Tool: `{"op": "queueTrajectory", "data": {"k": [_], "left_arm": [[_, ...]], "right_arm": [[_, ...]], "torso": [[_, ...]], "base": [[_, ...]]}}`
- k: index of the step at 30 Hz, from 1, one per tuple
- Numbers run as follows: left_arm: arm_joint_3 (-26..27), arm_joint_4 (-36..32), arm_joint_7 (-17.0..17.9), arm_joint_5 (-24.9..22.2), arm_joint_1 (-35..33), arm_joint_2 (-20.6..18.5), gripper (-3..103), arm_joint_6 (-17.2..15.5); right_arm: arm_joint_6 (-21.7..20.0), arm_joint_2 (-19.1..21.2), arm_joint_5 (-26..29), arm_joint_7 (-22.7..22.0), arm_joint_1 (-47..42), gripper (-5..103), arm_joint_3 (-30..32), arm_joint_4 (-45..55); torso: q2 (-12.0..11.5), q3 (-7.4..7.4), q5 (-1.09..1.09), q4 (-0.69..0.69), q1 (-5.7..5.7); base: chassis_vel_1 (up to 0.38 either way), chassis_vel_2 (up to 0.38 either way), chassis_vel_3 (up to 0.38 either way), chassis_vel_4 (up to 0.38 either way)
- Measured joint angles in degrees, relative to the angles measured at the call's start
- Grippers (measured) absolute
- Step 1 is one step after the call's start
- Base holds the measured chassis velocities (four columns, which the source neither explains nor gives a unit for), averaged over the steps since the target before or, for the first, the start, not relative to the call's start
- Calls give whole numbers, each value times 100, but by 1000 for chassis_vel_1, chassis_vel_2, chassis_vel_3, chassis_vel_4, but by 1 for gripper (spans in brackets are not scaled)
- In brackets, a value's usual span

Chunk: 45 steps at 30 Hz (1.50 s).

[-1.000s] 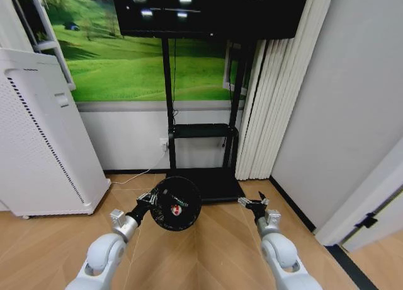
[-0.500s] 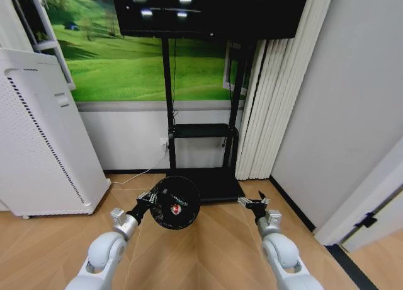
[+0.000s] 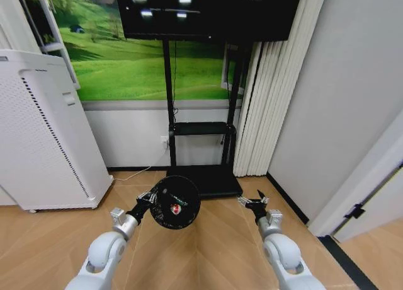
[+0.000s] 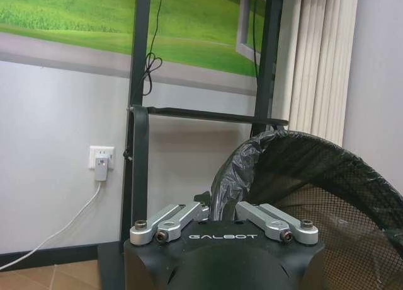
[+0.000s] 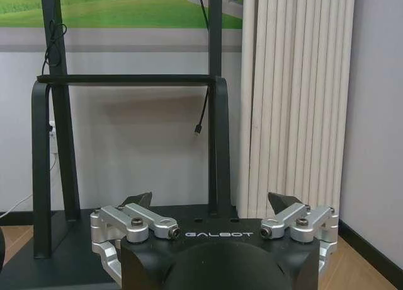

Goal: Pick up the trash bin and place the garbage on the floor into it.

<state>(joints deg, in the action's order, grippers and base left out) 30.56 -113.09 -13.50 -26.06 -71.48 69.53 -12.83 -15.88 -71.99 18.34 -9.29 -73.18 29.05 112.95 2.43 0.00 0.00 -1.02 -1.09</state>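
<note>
Holding: the left claw (image 3: 153, 197) grips the trash bin (image 3: 175, 202) by its rim, lifted clear of the floor (image 3: 214, 252) and tipped so its mouth faces the head camera.
Left claw, wrist view: its fingers (image 4: 208, 209) are pinched onto the bin's rim (image 4: 302, 151), where a black liner bag (image 4: 234, 173) folds over the wire mesh.
Bin contents: a red-and-white piece of garbage (image 3: 175, 208) lies inside, with a small green-labelled item just above it.
Right claw (image 3: 254, 202): spread wide and empty, held above the floor to the right of the bin, well apart from it; in the right wrist view its two dark fingertips (image 5: 283, 201) stand far apart.
Ahead: a black TV stand (image 3: 200, 176) against the wall, white vertical blinds (image 3: 264, 107) to its right, a white appliance (image 3: 47, 139) to the left.
</note>
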Motion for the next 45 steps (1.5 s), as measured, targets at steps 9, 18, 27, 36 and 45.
{"op": "queueTrajectory", "data": {"k": [9,18,27,36,45], "left_arm": [[-21,37,10,19,6,38,7,-5],[-24,28,17,16,-14,51,7,-19],[-18,-2,83,-34,28,5,7,-48],[-21,-2,98,-38,31,13,7,-52],[-8,-20,139,-38,8,18,7,-54]], "right_arm": [[-3,36,83,30,9,100,15,-26],[137,-57,-28,182,-51,100,18,-93],[30,-60,-268,269,-113,100,11,-12],[31,-39,-375,293,-181,100,-4,22],[78,-33,-372,310,-188,100,-11,30]], "torso": [[0,0,0,0,0],[0,0,1,1,1],[0,0,0,1,0],[0,0,0,0,0],[0,0,0,1,0]], "base": [[84,-87,-89,91],[76,-77,-71,74],[0,0,0,0],[18,12,-15,-13],[142,141,-124,-142]]}}
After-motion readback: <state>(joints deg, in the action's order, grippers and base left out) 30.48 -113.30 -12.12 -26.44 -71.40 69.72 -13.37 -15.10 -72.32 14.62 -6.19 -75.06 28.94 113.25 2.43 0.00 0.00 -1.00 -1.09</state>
